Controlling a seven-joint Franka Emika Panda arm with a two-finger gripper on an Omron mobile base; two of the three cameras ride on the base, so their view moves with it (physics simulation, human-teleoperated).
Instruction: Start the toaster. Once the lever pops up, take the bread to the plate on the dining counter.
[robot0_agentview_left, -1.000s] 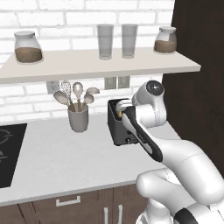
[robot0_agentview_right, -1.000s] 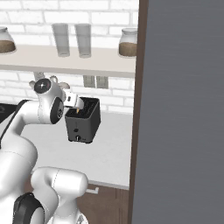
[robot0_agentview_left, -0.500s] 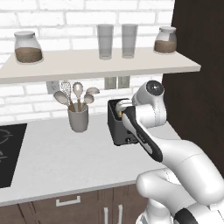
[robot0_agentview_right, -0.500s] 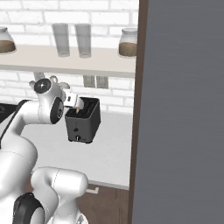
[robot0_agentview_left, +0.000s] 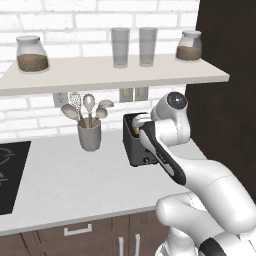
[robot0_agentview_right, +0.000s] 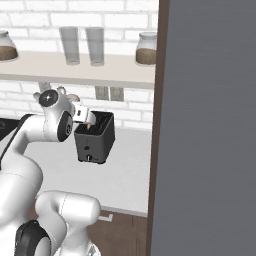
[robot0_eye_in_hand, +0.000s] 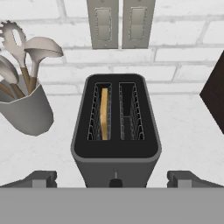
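Gripper (robot0_eye_in_hand: 112, 178) stands wide open and empty, its two fingertips (robot0_eye_in_hand: 41, 178) spread to either side at the near end of the toaster (robot0_eye_in_hand: 115, 127), hovering just above and in front of it. Directly between the tips, low on the toaster's near face, sits the small dark lever (robot0_eye_in_hand: 115, 182), which has already been pressed; the gripper is waiting for the toast. Beyond the lever the toaster's long axis runs straight away from the gripper toward the brick wall, both slots parallel to it. The bread (robot0_eye_in_hand: 104, 113) stands on edge deep in the slot to the gripper's left, its crust just showing; the other slot is empty. Farther out on that same side is a grey crock of spoons (robot0_eye_in_hand: 26, 105), near the toaster but apart from it. In the left base view the arm reaches over the toaster (robot0_agentview_left: 137, 142) from its right.
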